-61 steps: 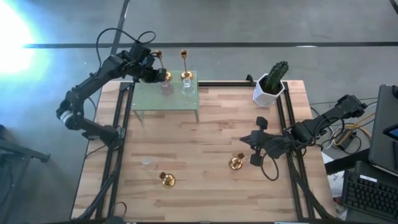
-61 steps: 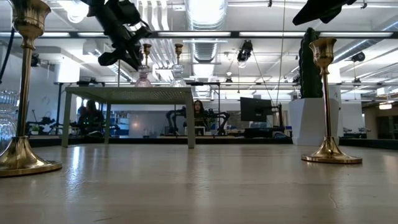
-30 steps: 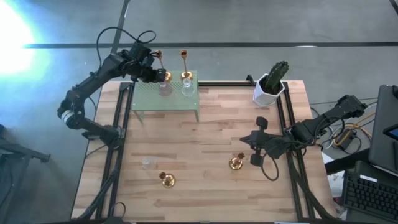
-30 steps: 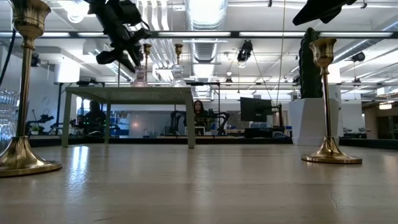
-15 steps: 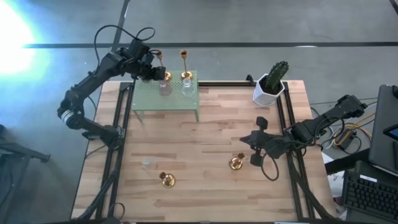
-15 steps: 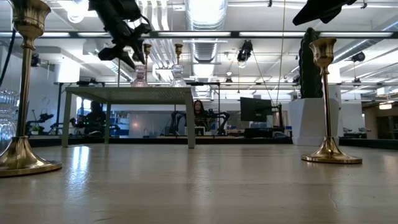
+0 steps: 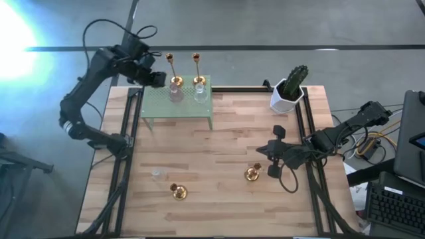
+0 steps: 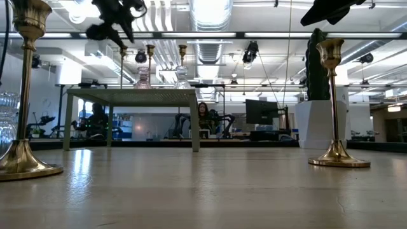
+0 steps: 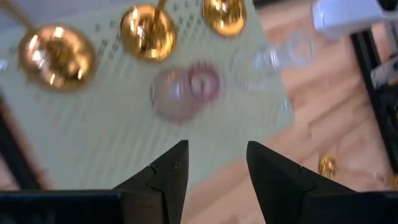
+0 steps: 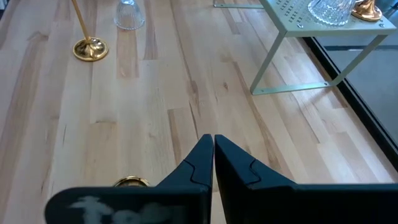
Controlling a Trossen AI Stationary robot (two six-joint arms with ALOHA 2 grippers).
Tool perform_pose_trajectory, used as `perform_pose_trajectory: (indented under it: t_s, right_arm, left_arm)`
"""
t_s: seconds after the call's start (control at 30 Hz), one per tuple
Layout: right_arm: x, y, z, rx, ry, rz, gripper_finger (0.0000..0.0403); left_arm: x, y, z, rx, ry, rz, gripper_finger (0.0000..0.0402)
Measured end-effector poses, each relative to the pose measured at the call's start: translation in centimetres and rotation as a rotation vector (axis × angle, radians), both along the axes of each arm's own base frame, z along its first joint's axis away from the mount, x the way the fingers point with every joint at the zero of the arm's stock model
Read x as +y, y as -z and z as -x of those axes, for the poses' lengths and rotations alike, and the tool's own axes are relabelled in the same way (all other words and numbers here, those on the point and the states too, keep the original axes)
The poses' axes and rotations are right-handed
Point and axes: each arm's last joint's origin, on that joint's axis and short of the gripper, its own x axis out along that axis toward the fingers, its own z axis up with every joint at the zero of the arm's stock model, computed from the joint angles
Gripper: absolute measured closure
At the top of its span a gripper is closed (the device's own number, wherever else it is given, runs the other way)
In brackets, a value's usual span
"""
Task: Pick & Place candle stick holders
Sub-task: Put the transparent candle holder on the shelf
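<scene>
A pale green perforated stand [image 7: 174, 109] at the far left carries three tall gold candle stick holders [image 7: 174, 81] [image 7: 198, 80], a pinkish glass one [image 7: 176, 95] and a clear glass one [image 7: 200, 95], all resting on their bases. My left gripper [image 7: 158, 79] [image 9: 217, 163] hangs open above the stand's far-left corner and touches nothing; the pinkish holder [image 9: 185, 91] shows beyond its fingers. My right gripper [image 7: 261, 151] [image 10: 213, 147] is shut and empty, just above a gold holder [image 7: 252, 174] on the table. Another gold holder [image 7: 178, 192] and a clear glass one [image 7: 157, 174] stand near the front.
A white pot with a green cactus [image 7: 289, 91] stands at the far right corner. Black rails [image 7: 126, 146] [image 7: 307, 133] run along the table's left and right sides. Bare wood [image 7: 212, 153] lies between the stand and the front holders.
My left gripper has risen from beside the holders on the stand and drawn back toward the table's far left corner. The holders on the stand have stayed in place.
</scene>
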Motion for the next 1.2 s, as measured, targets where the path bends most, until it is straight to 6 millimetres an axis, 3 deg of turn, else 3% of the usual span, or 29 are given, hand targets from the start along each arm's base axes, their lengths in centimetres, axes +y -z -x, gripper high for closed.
perform_pose_trajectory:
  t_s: [0.27, 0.53, 0.83, 1.0, 1.2]
  right_arm:
    - [0.0, 0.0, 0.0, 0.0, 0.0, 0.0, 0.0394]
    - [0.0, 0.0, 0.0, -0.004, 0.007, -0.009, 0.0394]
    - [-0.3, -0.2, 0.0, -0.063, 0.127, -0.016, 0.0394]
    - [-0.2, -0.4, -0.2, -0.112, 0.168, -0.051, 0.0394]
    - [-0.1, -0.9, -0.6, -0.182, 0.187, -0.077, 0.0394]
  left_arm:
    - [-5.9, -2.5, 2.9, 0.034, 0.072, -0.004, 0.0236]
    - [-10.7, -3.2, 5.6, -0.058, 0.128, -0.055, 0.0236]
    - [-13.2, 1.0, 6.6, 0.012, 0.228, 0.043, 0.0236]
    - [-13.5, 3.6, 6.5, 0.09, 0.299, 0.07, 0.0236]
    - [-13.5, 5.3, 6.2, 0.148, 0.39, 0.08, 0.0236]
